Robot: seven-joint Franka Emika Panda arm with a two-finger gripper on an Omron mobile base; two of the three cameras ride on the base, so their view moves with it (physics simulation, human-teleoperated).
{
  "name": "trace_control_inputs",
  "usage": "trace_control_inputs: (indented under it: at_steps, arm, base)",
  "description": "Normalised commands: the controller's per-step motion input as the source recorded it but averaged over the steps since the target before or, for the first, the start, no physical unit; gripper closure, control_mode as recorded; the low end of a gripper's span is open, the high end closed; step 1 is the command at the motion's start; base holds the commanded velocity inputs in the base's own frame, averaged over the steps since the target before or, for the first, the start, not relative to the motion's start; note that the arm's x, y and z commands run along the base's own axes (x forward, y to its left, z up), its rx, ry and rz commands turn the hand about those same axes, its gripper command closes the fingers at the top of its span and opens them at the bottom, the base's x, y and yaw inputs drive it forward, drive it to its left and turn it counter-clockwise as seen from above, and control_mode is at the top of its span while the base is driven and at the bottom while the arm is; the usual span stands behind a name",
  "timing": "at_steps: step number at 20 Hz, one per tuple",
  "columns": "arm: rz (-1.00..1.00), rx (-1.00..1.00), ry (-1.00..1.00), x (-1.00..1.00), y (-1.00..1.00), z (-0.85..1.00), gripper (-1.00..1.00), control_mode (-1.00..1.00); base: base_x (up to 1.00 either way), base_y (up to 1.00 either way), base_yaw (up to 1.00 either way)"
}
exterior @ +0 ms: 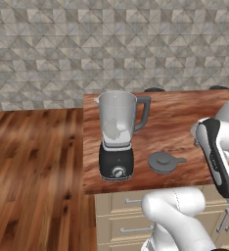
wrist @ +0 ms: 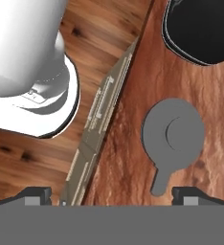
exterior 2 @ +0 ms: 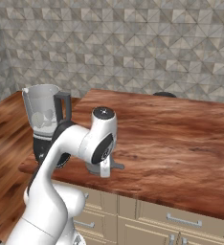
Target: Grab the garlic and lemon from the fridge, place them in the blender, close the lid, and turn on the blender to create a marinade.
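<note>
The blender (exterior: 116,135) stands near the counter's left front corner, a clear jar on a black base with a silver knob (exterior: 118,171); its top is uncovered. Pale rounded shapes (exterior: 114,130) show through the jar wall, too washed out to tell garlic from lemon. The dark grey lid (exterior: 164,162) lies flat on the counter just right of the blender. In the hand view the lid (wrist: 173,134) sits below and ahead of my gripper (wrist: 114,196), whose fingertips (wrist: 37,194) stand wide apart with nothing between them. My arm partly covers the lid (exterior 2: 115,166) and blender (exterior 2: 43,112). The fridge is out of view.
The brown wooden counter (exterior: 185,122) ends in a front edge close to the lid, with tan drawers (exterior: 131,215) below. Wooden floor (exterior: 33,171) lies to the left. A tiled wall (exterior: 111,44) backs the counter, with dark round shapes (exterior: 154,89) at its rear edge.
</note>
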Motion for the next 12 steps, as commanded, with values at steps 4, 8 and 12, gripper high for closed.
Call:
trace_control_inputs:
  at_steps: [4,8,12]
  arm:
    - [-0.06,0.03,0.00,0.03,0.04,-0.14,-1.00,-1.00]
    - [-0.10,0.03,0.00,0.02,0.15,-0.16,-1.00,-1.00]
    - [-0.10,0.03,0.00,0.09,0.21,-0.15,-1.00,-1.00]
  base:
    - [0.00,0.00,0.00]
    - [0.00,0.00,0.00]
    - [0.00,0.00,0.00]
